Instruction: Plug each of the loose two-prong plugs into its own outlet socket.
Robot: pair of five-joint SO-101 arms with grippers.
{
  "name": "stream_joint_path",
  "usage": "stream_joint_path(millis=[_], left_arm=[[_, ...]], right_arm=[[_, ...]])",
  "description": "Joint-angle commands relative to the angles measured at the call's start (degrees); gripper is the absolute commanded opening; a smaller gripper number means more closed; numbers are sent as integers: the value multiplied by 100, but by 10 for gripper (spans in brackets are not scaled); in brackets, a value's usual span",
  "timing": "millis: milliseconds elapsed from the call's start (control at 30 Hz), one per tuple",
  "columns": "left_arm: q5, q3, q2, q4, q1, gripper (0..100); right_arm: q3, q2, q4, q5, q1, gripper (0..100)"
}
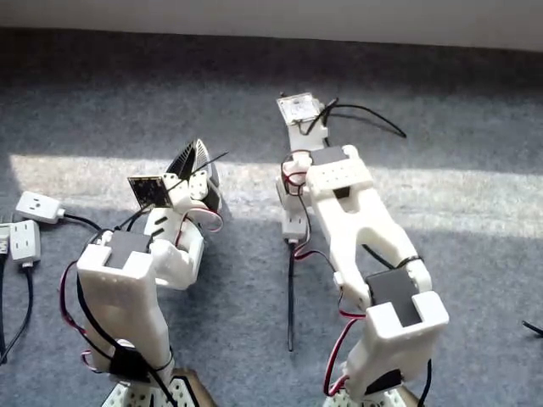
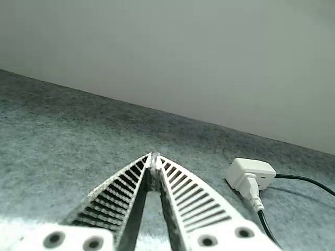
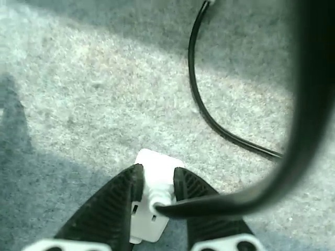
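In the right wrist view my right gripper [image 3: 154,175] points down at the carpet, its dark fingers [image 3: 112,201] shut on a white two-prong plug [image 3: 160,194]. The plug sits on a white outlet block [image 3: 149,222], and its thick black cable [image 3: 293,151] curves away. From above, a white block [image 1: 293,222] with a black cable [image 1: 290,297] lies beside the right arm. My left gripper [image 2: 153,157] is shut with nothing in it and raised off the carpet [image 1: 193,157]. Past it lies a white outlet [image 2: 250,172] with a plug [image 2: 253,187] in it.
Two white outlet blocks [image 1: 38,206] [image 1: 24,240] with black cables lie at the carpet's left edge. A thin black cable [image 3: 209,112] runs over the carpet by the right gripper. A pale wall [image 2: 209,63] stands behind. Open grey carpet [image 1: 475,220] lies to the right.
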Motion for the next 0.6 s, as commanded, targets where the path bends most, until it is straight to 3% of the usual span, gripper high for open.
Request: stream_joint_path(millis=[0,333,567], left_arm=[[18,-13,-101,-132,66,7],[18,-13,-101,-132,66,7],[18,-13,-101,-132,66,7]], right_arm=[[4,-57,-75,70,66,6],[866,-57,-875,70,171,6],[901,-101,-875,70,180,19]])
